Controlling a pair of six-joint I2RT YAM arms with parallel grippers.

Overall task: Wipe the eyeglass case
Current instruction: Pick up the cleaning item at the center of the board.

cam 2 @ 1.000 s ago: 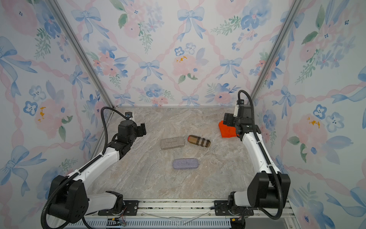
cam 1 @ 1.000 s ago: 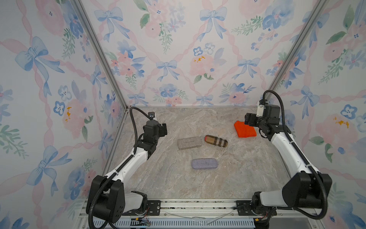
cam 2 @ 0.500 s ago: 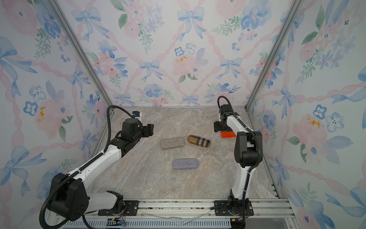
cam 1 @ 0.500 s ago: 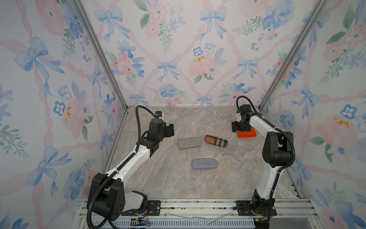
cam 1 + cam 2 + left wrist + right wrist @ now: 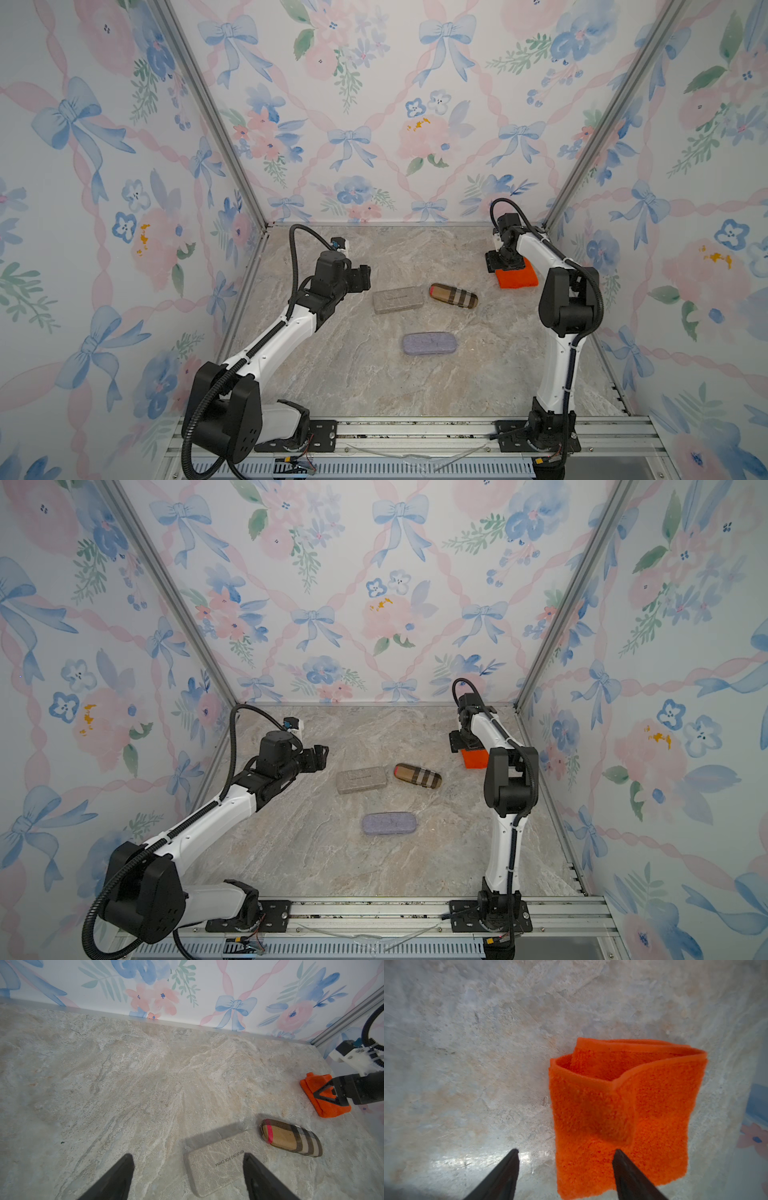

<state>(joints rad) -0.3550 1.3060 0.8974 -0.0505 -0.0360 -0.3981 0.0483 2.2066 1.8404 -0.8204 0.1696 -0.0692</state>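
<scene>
The right pincer is seen spread over the orange cloth; the left pincer is seen released above the grey case.

You are looking into a staged robot test booth, not a lived-in room: wall panels papered with bows and flowers meet at bare aluminium posts, a marble-look table fills the bottom, and the left arm and right arm stand on a slotted metal rail with loose wiring.

top views: high front, facing back wall, far | wrists: close over tabletop | shared: orange cloth
</scene>
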